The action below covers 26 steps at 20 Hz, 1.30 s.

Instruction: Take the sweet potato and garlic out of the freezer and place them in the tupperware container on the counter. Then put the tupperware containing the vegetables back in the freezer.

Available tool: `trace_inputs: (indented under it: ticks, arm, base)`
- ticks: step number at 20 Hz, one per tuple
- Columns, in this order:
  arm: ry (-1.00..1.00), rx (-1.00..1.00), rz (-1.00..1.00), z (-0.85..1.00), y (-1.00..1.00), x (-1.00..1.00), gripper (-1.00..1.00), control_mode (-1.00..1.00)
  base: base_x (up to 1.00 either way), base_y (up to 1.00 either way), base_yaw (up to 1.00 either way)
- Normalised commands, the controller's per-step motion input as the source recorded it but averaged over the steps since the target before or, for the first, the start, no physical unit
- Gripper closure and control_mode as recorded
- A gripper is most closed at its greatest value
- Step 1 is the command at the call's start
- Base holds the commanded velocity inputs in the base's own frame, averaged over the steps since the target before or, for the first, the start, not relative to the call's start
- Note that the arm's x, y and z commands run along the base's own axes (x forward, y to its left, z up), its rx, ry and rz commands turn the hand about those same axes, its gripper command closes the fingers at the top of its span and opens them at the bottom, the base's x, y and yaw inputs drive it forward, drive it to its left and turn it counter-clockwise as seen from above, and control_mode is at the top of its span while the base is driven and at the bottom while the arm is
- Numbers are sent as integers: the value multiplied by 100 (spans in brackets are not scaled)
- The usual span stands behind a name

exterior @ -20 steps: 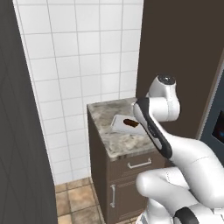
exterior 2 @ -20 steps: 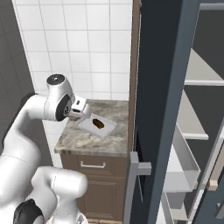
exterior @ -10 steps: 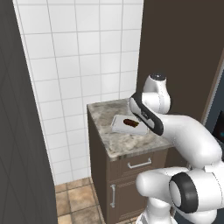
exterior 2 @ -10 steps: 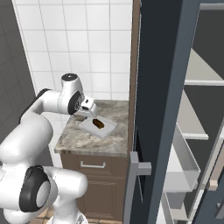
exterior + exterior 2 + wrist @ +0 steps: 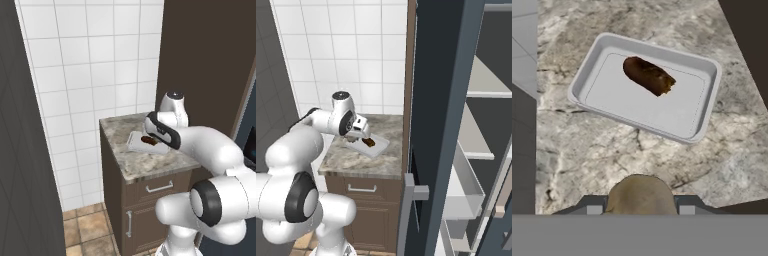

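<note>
The tupperware container lies on the counter with the dark reddish-brown sweet potato inside it. At the bottom of the hand view my gripper is shut on the olive-tan garlic, held above the counter just short of the tray's near rim. In the base views the gripper hangs beside the tray, and the sweet potato shows in the tray. The freezer stands open at the right.
The counter tops a dark brown cabinet with a silver drawer handle. A white tiled wall rises behind it. The freezer's open door with its grey bar handle stands close to the counter's right edge, and a white door bin hangs low.
My arm has swung in over the counter and the hand has come down toward the tray. The grip on the garlic has not changed; the sweet potato has not moved.
</note>
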Motion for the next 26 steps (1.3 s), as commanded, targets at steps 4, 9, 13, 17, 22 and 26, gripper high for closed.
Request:
trace_inputs:
  ticks: [4,9,13,17,22,26]
  arm:
    - [0,0,0,-5,0,30,100,-100]
    - [0,0,0,-15,2,27,100,-100]
    - [0,0,0,-24,11,3,100,-100]
    - [0,0,0,-15,14,0,100,-100]
    - [0,0,0,-1,1,14,100,-100]
    - [0,0,0,-7,0,21,100,-100]
  base:
    - [0,0,0]
    - [0,0,0]
    - [0,0,0]
    - [0,0,0]
    - [0,0,0]
    - [0,0,0]
